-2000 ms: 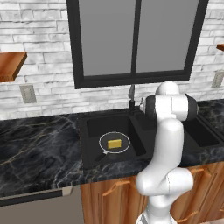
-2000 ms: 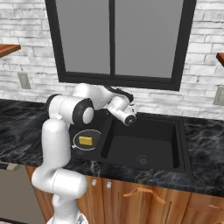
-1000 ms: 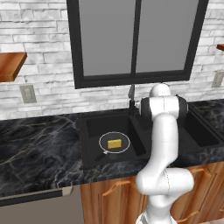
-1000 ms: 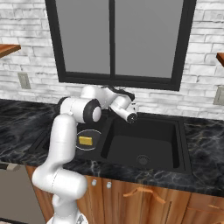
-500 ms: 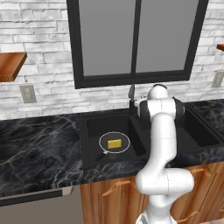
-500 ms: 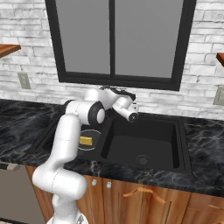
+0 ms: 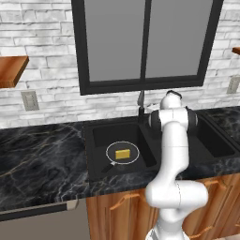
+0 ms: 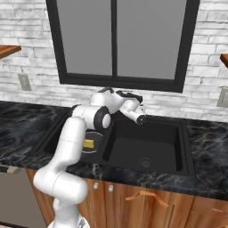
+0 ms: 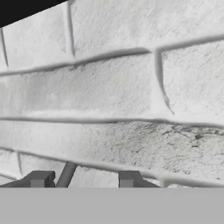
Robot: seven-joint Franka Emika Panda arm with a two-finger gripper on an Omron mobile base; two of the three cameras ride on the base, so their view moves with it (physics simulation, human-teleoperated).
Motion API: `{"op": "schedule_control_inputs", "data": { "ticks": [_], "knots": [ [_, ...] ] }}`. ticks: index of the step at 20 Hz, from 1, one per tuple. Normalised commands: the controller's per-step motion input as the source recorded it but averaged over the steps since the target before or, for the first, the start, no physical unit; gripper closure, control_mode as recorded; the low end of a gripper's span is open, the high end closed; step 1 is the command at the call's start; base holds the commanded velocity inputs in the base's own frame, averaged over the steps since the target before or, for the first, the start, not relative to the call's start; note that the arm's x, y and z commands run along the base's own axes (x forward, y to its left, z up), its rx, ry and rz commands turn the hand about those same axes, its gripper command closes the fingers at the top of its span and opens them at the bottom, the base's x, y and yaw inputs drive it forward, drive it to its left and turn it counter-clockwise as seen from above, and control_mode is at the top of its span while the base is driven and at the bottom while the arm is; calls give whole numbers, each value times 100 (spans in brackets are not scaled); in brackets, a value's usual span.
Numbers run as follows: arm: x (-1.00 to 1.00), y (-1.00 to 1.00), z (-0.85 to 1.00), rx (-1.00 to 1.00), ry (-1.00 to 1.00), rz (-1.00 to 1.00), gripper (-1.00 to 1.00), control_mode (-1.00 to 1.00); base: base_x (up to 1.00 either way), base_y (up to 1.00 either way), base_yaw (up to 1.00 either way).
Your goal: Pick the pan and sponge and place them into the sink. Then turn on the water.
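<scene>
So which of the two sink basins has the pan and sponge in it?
The basin on the robot's left: the pan lies on its floor with the sponge in it. The other basin holds nothing.

It was a kitchen: a black sink (image 7: 96, 140) in a marble counter (image 7: 37, 159) below the claw (image 9: 83, 178), brick wall (image 9: 131, 87) ahead, wood cabinets (image 8: 151, 205) underneath.

arm (image 7: 174, 154): glossy white rounded links, fat tubular segments | joints: dark grey to black bands and round end caps between links; one black cap at mid-left of the right base view | wrist: white housing with black trim | claw (image 9: 83, 180): two small square dark grey tips at the lower edge of the hand view
</scene>
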Motion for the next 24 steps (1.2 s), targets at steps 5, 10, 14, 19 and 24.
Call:
{"op": "schedule_control_inputs", "data": {
  "ticks": [5, 10, 14, 19, 24],
  "knots": [
    [10, -12, -21, 1, 0, 0, 100, -100, 0, 0, 0],
    [0, -36, -14, 2, 0, -2, 100, -100, 0, 0, 0],
    [0, -75, -11, 6, 0, -4, 100, -100, 0, 0, 0],
    [0, -84, -12, 5, 0, -6, 100, -100, 0, 0, 0],
    [0, -83, -15, 2, 0, -6, 100, -100, 0, 0, 0]
  ]
}}
